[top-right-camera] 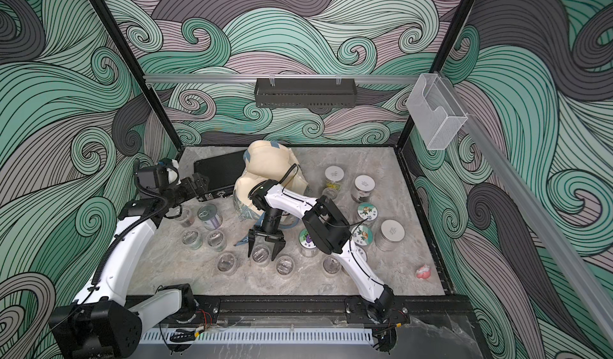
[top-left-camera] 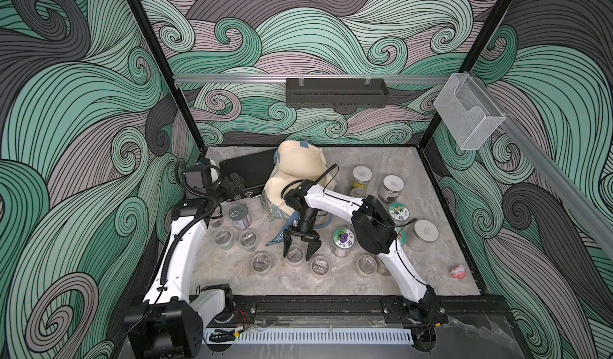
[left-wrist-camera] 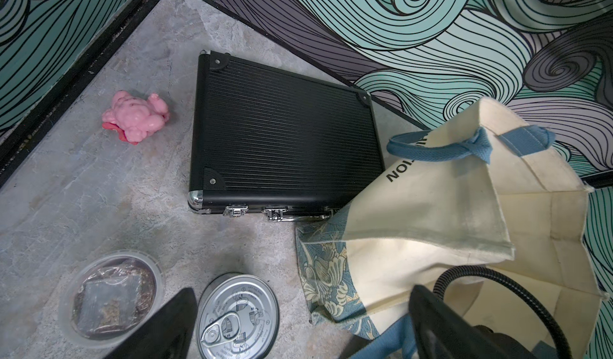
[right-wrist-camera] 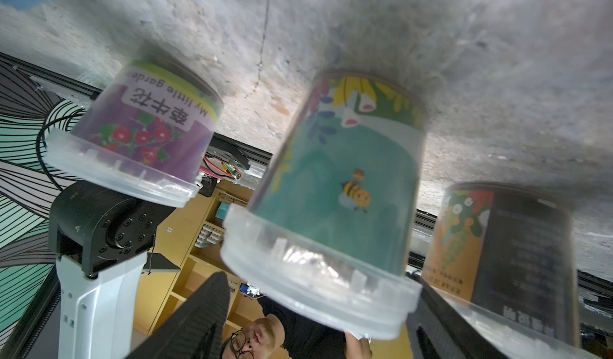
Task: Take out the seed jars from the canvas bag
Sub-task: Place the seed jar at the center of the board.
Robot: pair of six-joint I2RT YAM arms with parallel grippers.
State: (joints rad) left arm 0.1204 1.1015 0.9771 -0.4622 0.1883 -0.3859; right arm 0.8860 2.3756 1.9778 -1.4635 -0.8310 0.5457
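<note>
Marble table point(top-left-camera: 331, 284), open only along its front edge: seed jars point(top-left-camera: 393, 188) crowd left and right, and the canvas bag point(top-left-camera: 295, 171) slumps mid-back. My right gripper point(top-left-camera: 298, 251) straddles 1 small jar point(top-right-camera: 261, 255), jaws spread. My left gripper point(top-left-camera: 239, 193) gapes wide by the black case point(top-left-camera: 248, 168).

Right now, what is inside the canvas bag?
In the left wrist view the canvas bag gapes open: only bare cream lining shows, no contents. Its deeper part is hidden behind a finger of the left claw.

Upside down to the right wrist camera, a purple-labelled seed jar point(right-wrist-camera: 146, 131) reads "My little garde…" and "牵牛花"; canvas bag point(left-wrist-camera: 431, 208) lettering ends "ION".
</note>
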